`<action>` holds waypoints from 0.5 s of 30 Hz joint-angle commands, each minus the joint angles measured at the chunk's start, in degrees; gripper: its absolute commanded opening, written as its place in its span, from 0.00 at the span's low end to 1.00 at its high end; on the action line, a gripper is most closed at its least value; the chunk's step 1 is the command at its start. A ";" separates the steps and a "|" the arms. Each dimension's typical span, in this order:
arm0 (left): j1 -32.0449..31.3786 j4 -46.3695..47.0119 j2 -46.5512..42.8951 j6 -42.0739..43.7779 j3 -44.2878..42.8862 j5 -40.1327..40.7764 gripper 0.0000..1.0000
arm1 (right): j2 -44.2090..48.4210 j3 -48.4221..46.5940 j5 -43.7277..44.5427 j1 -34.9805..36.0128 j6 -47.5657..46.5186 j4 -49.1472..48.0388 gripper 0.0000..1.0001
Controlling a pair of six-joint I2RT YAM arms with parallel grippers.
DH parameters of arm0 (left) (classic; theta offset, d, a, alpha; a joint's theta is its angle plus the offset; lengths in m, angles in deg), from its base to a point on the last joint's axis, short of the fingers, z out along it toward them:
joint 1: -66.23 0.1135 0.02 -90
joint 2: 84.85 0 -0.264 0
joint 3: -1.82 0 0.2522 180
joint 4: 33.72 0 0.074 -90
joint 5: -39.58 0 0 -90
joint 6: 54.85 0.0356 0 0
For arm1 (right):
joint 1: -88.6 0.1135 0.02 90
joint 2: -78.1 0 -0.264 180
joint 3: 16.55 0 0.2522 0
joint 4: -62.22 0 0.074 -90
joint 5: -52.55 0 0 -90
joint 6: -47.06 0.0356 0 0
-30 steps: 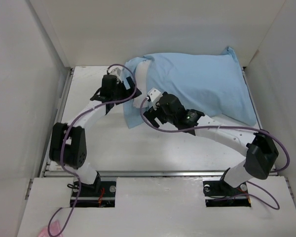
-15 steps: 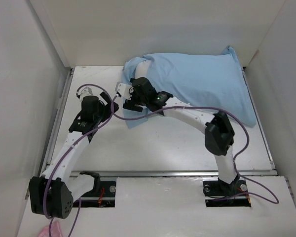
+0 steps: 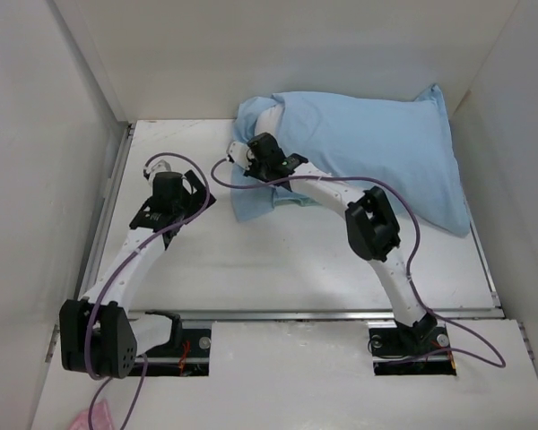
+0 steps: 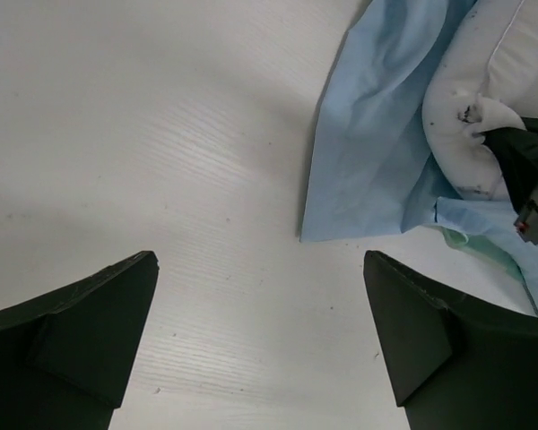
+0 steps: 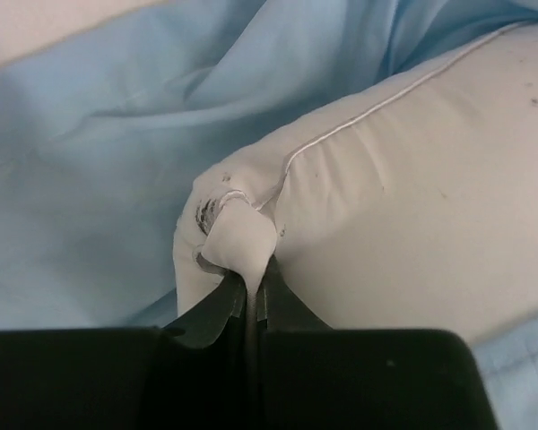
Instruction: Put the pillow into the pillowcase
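Mostly in: pinches pillow (image 5: 386,197) corner at the pillowcase (image 3: 368,143) mouth with right gripper (image 5: 249,285), left gripper (image 4: 260,260) wide beside it, needs shoving deeper.

**Pillowcase** (image 3: 377,152): plain matte light blue, no print. A thin sliver of mint green shows at its lower edge in the left wrist view.

**Pillow** (image 5: 394,197): plain white with white piping along the seam. There are dark grey-black smudges at one corner and a few small dark specks across the face.

**Table** (image 4: 161,134): white, with faint fine grain lines.

**Enclosure walls** (image 3: 36,134): off-white, unpatterned.

**Left arm** (image 3: 130,260) and **right arm** (image 3: 327,190): white shells with black joints.

**Cables** (image 3: 176,156): purple.

**Left gripper** (image 4: 260,269) and **right gripper** (image 5: 251,282): black fingers, no markings.

**Scrap** (image 3: 94,417): pink, at the lower left corner of the top view.
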 commanded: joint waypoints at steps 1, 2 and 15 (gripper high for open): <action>0.22 4.59 1.87 3.23 -3.04 -5.51 1.00 | 11.02 4.66 -2.28 -0.60 6.65 -5.81 0.00; 0.22 6.17 3.35 4.10 -3.04 -7.53 1.00 | 13.92 8.68 -6.56 -1.13 8.40 -8.44 0.00; -7.34 24.10 21.82 0.08 -12.62 -18.18 0.81 | 30.21 13.55 -7.40 -2.19 29.42 -14.18 0.00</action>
